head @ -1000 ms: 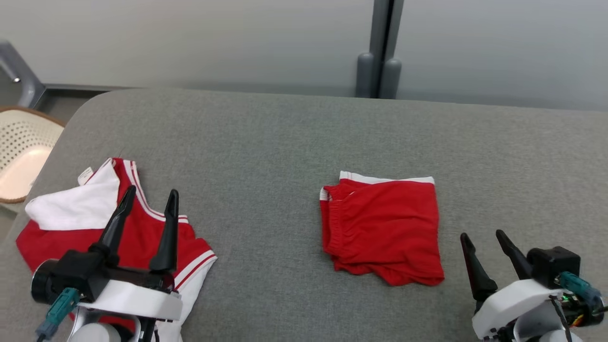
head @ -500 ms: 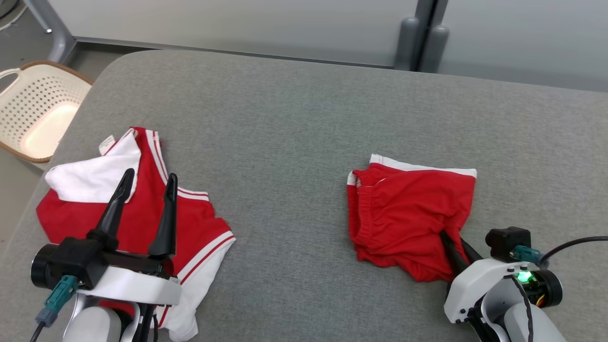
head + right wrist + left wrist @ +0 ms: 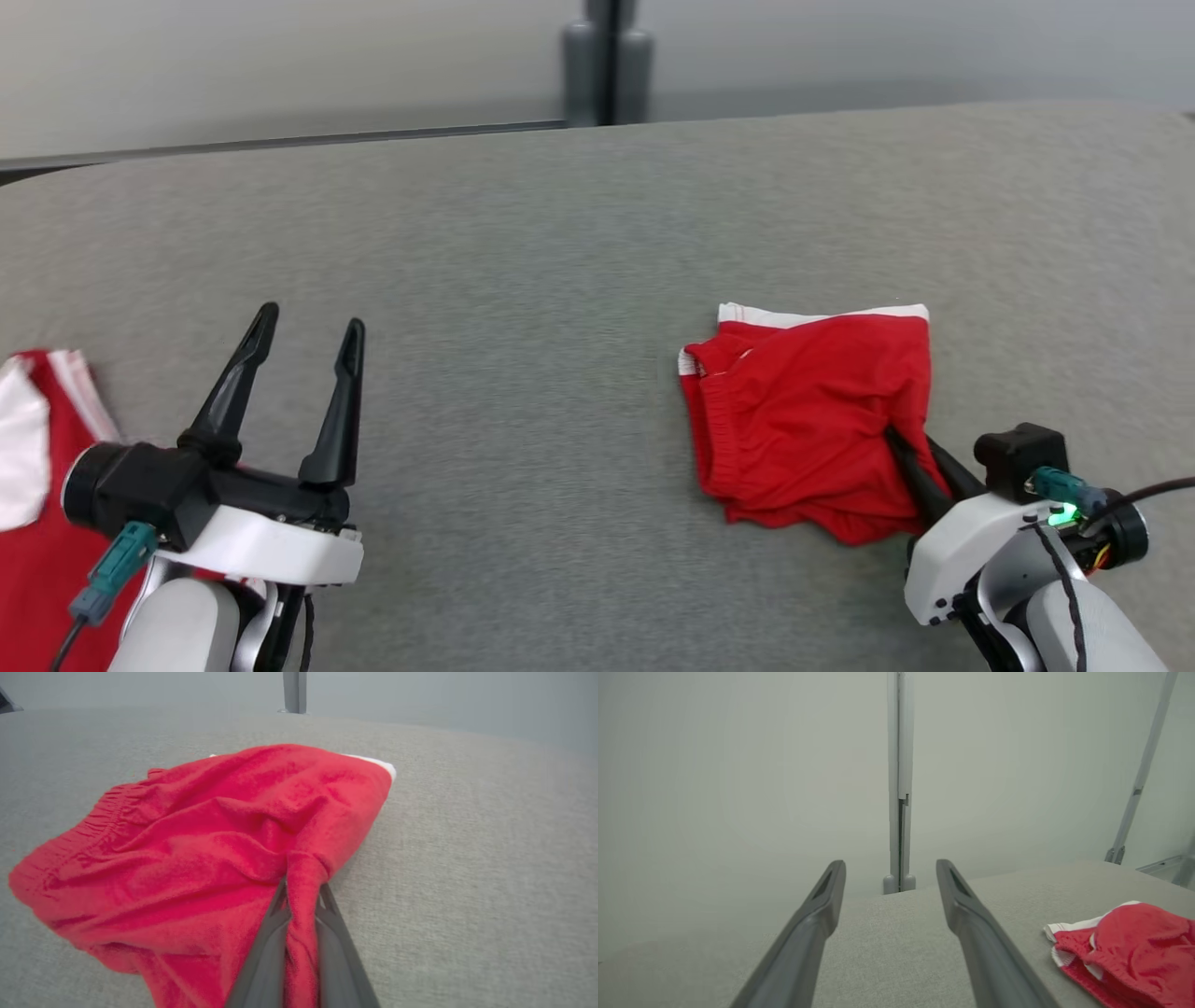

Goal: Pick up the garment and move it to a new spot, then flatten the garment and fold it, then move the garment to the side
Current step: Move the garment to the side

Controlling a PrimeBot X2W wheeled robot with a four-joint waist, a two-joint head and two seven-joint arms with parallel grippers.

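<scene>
Two fingers of the right gripper (image 3: 908,437), apart a second ago, now pinch the near corner of the folded red shorts (image 3: 803,401), so the sideways move looks ready to begin; the left gripper (image 3: 312,317) gapes empty.

Red shorts (image 3: 803,411) w/ white trim, folded, rumpled, on grey surface (image 3: 523,280), right of ctr; near-right edge pinched into ridge.

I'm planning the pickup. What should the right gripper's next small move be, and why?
Probably lift the right gripper straight up: it is shut on a pinched fold of the red shorts, most of which lies on the grey padded surface.
</scene>
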